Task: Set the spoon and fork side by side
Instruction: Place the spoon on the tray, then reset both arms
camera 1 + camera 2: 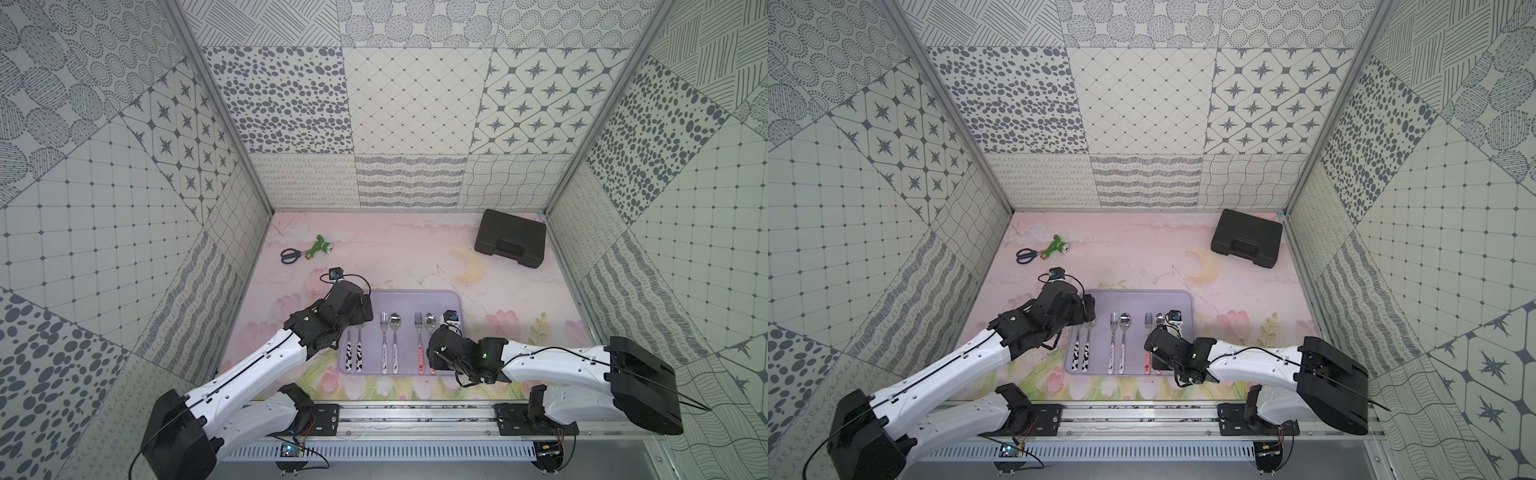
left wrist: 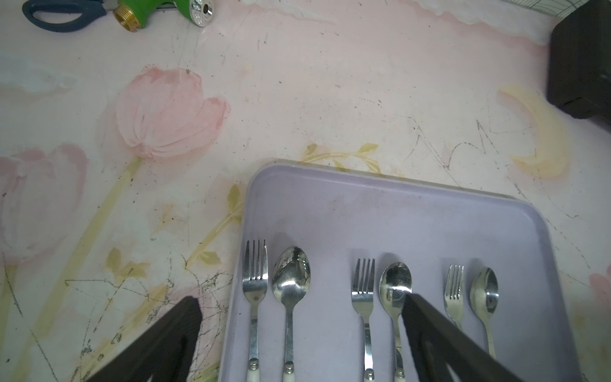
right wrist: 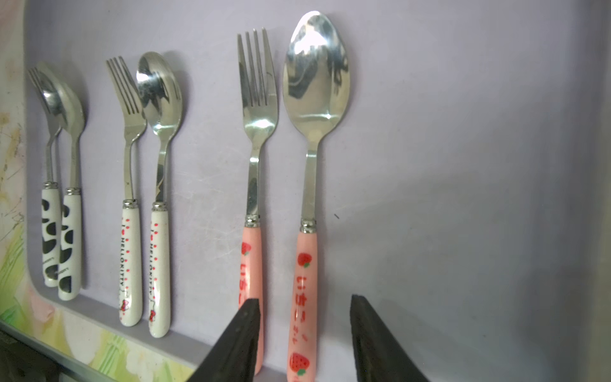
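Your pink fork (image 3: 253,258) and pink spoon (image 3: 315,82) lie side by side on the tray (image 3: 463,132), under your right gripper (image 3: 304,299).
Your left gripper (image 2: 301,297) hangs spread wide above the tray's left end, empty. Your right gripper's jaws stand parted, gripping nothing, with the pink spoon's handle lying between them.

We see a lilac tray (image 3: 463,132) on a pale pink mat (image 2: 297,82) painted with tulips and a yellow moon. One spoon (image 3: 305,264) and fork (image 3: 251,251) have pink handles with red strawberries (steel heads, like every piece). The cow-patch pair (image 3: 67,244) is black on white, the dotted pair (image 3: 158,264) white with red. Black case (image 1: 510,237), green nozzle (image 1: 319,247), dark blue scissors (image 1: 289,255).
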`<state>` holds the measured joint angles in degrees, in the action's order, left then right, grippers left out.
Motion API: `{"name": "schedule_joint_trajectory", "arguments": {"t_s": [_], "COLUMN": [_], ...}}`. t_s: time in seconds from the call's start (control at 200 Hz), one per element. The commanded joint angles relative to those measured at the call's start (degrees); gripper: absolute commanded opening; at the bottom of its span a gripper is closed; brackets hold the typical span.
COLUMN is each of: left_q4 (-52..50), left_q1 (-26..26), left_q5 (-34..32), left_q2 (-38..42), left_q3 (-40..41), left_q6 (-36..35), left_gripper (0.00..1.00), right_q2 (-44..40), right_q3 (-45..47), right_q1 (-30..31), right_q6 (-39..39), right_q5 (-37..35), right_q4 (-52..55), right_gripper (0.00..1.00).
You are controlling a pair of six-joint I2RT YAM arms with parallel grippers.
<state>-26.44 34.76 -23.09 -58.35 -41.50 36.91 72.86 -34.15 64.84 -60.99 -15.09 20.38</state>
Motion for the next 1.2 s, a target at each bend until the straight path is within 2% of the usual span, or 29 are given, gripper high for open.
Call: {"name": "schedule_joint_trajectory", "arguments": {"t_s": [0.0,0.135,0.175,0.18,0.185,0.19,0.2,0.215,0.31,0.4,0.575,0.78,0.911,0.966,1.091,1.191], "left_q4": [0.0,0.5,0.5,0.5,0.5,0.5,0.5,0.5,0.5,4.8,12.0,25.0,28.7,30.3,38.2,42.9], "left_q1": [-0.1,-0.1,-0.1,-0.1,-0.1,-0.1,-0.1,-0.1,-0.1,-0.1,-0.2,-1.3,-6.3,-8.8,-13.9,-18.6], "left_q5": [-3.3,-4.8,-5.4,-5.5,-5.6,-5.8,-6.0,-6.3,-8.8,-11.5,-19.6,-29.6,-28.1,-26.3,-22.3,-17.4], "left_q2": [1.3,3.0,3.5,3.6,3.7,3.7,3.9,4.2,5.7,7.5,10.8,10.6,8.1,6.7,3.0,-0.2], "left_q3": [0.8,1.7,2.1,2.1,2.1,2.2,2.2,2.3,2.8,4.8,9.3,13.9,15.0,15.5,18.1,19.7], "left_q6": [-0.3,-0.5,-0.5,-0.5,-0.5,-0.5,-0.5,-0.5,-0.8,-2.5,-6.7,-14.9,-16.6,-17.2,-22.3,-24.3], "left_gripper": [1.0,1.0,1.0,1.0,1.0,1.0,1.0,1.0,1.0,1.0,1.0,0.99,1.0,1.0,1.0,1.0], "right_q2": [-3.9,-9.9,-11.9,-12.1,-12.3,-12.6,-13.0,-13.7,-17.2,-18.9,-17.0,-14.1,-13.1,-13.2,-12.1,-7.7], "right_q3": [-2.0,-1.7,-1.5,-1.4,-1.4,-1.4,-1.3,-1.3,-1.4,-1.8,-3.6,0.8,6.4,7.8,16.8,18.8], "right_q1": [-2.4,-8.6,-11.3,-11.7,-12.0,-12.2,-13.0,-14.0,-20.4,-25.9,-36.5,-47.9,-53.3,-55.7,-57.3,-59.1], "right_q6": [5.5,11.5,13.5,13.8,14.0,14.3,14.8,15.6,20.7,25.9,34.0,40.5,43.5,46.1,53.6,54.3], "right_q5": [-0.4,0.9,1.6,1.8,1.9,2.0,2.0,2.2,2.6,0.7,-5.2,-9.1,-9.2,-7.2,-6.8,-5.2], "right_q4": [2.2,4.1,4.6,4.6,4.6,4.7,4.7,5.0,6.1,6.1,3.9,-12.0,-25.6,-30.2,-51.6,-59.8], "right_gripper": [0.55,0.61,0.65,0.71,0.82,0.89,0.95,0.97,0.97,0.97,0.97,0.97,0.97,0.97,0.97,0.97]}}
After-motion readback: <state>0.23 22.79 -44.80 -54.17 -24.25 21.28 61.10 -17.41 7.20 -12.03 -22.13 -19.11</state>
